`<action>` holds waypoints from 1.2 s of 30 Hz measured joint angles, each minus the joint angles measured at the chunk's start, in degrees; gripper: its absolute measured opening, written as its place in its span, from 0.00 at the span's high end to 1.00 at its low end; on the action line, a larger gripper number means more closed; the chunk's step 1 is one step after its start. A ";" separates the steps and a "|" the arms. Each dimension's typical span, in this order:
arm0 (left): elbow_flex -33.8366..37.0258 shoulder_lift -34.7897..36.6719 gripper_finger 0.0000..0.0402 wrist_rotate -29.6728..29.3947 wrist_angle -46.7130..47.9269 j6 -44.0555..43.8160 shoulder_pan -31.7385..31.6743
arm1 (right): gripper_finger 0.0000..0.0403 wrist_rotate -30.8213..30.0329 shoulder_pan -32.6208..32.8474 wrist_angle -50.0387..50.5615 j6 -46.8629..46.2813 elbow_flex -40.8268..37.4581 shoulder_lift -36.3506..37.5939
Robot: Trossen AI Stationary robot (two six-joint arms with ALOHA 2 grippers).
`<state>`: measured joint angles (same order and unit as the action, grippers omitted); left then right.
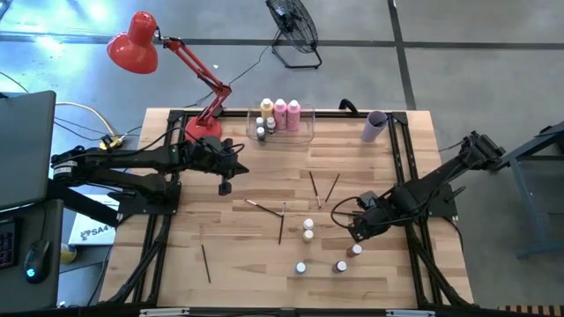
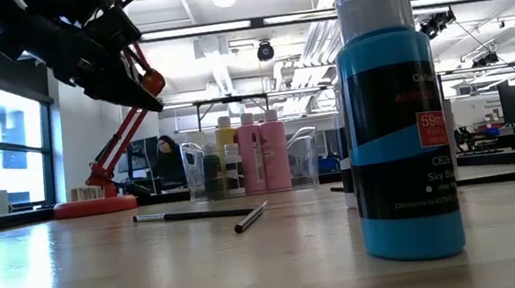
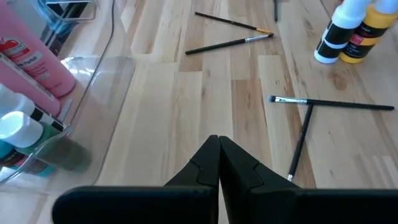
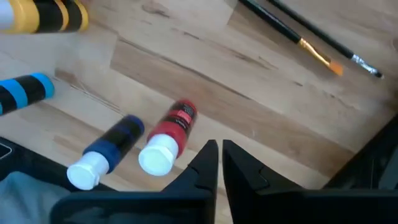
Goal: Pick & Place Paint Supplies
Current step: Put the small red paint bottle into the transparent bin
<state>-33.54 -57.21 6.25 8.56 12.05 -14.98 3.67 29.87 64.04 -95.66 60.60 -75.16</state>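
Since the small bottles (image 1: 308, 231) are light, rigid and smooth, they should be pinched across the body, not the cap; several stand loose mid-table, others already in the bin (image 1: 304, 132). Both the right gripper (image 1: 359, 231) beside them and the left gripper (image 1: 225, 187) are clenched empty

You're working on a pale wood plank table (image 1: 264, 264), smooth with a soft sheen that picks up window glare in the low view. The bin (image 1: 304, 134) is clear glossy plastic. The tall pink bottles (image 1: 286, 114) look like glossy plastic too, and the small blue bottle (image 2: 398, 124) has a shiny printed label and a whitish plastic cap. The paintbrushes (image 3: 336, 104) have matt dark handles with a bright metal ferrule. The red lamp (image 1: 134, 42) has a glossy shade, and the gripper fingers (image 3: 205, 168) look like matt black plastic.
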 joint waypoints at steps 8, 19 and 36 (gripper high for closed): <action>-0.04 0.00 1.00 0.01 -1.70 0.31 0.00 | 0.71 2.72 0.00 -1.56 1.16 0.00 0.00; -0.04 0.00 1.00 0.04 -1.62 0.18 0.00 | 0.62 -0.72 -0.02 -12.26 -4.42 0.00 0.02; -0.04 0.00 1.00 0.10 -1.70 0.16 0.00 | 0.74 1.73 1.62 -15.55 -6.12 0.00 -4.50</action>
<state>-33.58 -57.21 6.35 6.85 12.21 -14.98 5.41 31.49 48.49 -101.78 60.60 -79.66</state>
